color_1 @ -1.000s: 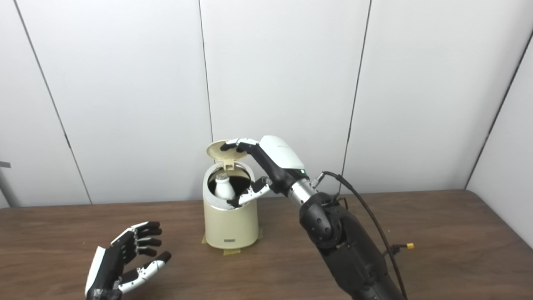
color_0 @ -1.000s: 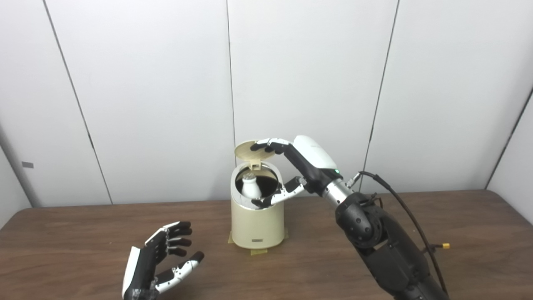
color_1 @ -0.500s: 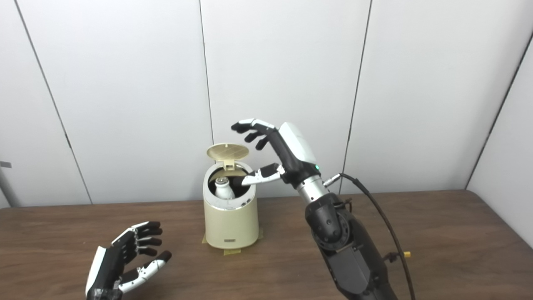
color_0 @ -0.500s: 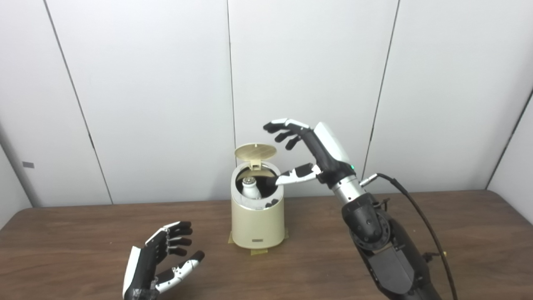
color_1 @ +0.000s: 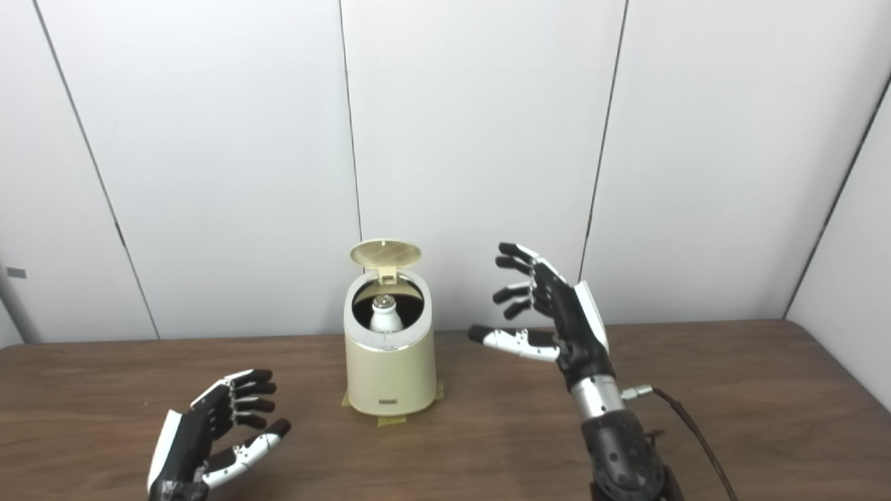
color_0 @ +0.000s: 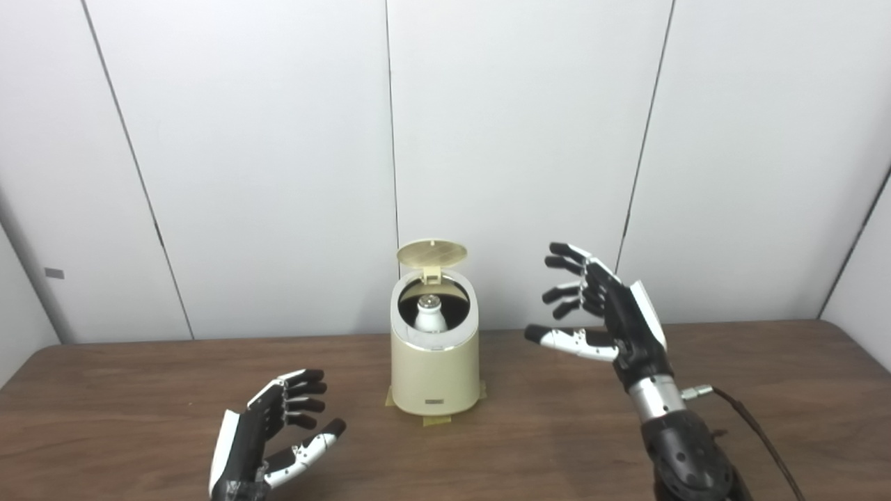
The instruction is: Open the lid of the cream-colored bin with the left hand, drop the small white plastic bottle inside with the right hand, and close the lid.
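**Observer:** Where do things stand?

**Operator:** I see the small white plastic bottle (color_0: 429,314) upright inside the cream-colored bin (color_0: 435,362), which sits mid-table toward the back edge. The lid (color_0: 431,252) stands hinged open at the bin's rear. So I judge the remaining step to be closing it.

**Observer:** And the hands?

**Operator:** My right hand (color_0: 612,316) hangs in the air to the right of the bin, well apart from it, fingers spread and holding nothing. My left hand (color_0: 268,435) sits low near the front edge, left of the bin, fingers loosely curled but apart, also empty.

**Observer:** How do you close it cleanly?

**Operator:** I'd come in above the lid's raised edge, lay the fingertips on its top face and press forward and down along the hinge arc, not sideways. The bin looks light, and only the tape (color_0: 437,420) at its base seems to anchor it, so I'd keep the push gentle. The bottle's cap sits close below the rim; I can't tell if the lid clears it, so I'd go slowly.
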You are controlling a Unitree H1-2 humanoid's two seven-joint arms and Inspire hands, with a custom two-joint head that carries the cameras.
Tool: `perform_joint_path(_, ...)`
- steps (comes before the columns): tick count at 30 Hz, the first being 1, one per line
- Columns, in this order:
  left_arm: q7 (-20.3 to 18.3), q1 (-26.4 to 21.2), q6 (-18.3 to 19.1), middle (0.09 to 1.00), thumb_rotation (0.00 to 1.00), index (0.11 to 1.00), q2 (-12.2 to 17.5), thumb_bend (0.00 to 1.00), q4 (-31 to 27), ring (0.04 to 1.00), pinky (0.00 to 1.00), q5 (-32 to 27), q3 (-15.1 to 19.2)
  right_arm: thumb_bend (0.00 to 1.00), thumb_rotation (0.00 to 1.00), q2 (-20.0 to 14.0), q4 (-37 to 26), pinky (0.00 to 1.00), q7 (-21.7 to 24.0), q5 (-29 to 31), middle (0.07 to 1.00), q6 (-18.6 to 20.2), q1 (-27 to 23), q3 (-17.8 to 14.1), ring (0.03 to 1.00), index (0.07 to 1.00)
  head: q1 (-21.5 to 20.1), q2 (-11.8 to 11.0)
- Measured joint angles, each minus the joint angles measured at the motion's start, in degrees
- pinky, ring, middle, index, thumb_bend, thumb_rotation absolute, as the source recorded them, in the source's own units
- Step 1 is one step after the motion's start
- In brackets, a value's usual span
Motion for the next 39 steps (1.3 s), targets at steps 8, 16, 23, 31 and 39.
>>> perform_joint_path(8, 0.1, -0.1, -0.2, 0.701, 0.13, 0.736, -0.2, 0.65, 0.0, 0.64, 0.56, 0.4, -0.5, 0.87, 0.32, 0.0, 0.2, 0.55, 1.8, 2.4, 0.804, 0.4, 2.2, 0.2, 0.64, 0.847, 1.8, -0.2)
perform_joint_path(16, 0.2, -0.1, -0.2, 0.721, 0.14, 0.75, -0.4, 0.65, 0.0, 0.662, 0.58, 0.7, -0.9, 0.85, 0.3, 2.4, 0.8, 0.53, 2.2, 3.2, 0.81, 0.3, 5.1, 0.5, 0.653, 0.83, 3.3, 0.1)
perform_joint_path(23, -1.9, -0.7, 2.3, 0.898, 0.24, 0.914, 0.3, 0.79, -0.7, 0.849, 0.7, 0.9, -2.4, 0.85, 0.32, 3.2, 4.4, 0.57, 0.3, 1.7, 0.843, -0.3, 5.3, 0.5, 0.701, 0.842, 3.3, 0.2)
perform_joint_path(31, -5.8, -10.9, 5.2, 0.959, 0.29, 0.965, 4.3, 0.85, -0.9, 0.918, 0.76, 0.8, -3.2, 0.84, 0.3, 4.6, 4.2, 0.55, -1.7, 0.3, 0.837, -0.7, 6.4, 0.5, 0.69, 0.843, 2.8, 0.1)
perform_joint_path(39, -7.5, -19.6, 8.7, 0.954, 0.29, 0.965, 4.6, 0.91, 1.1, 0.921, 0.76, 2.3, -4.7, 0.85, 0.32, 5.0, 4.5, 0.57, -2.2, 0.7, 0.83, -0.7, 7.0, -0.3, 0.679, 0.84, 2.9, 0.3)
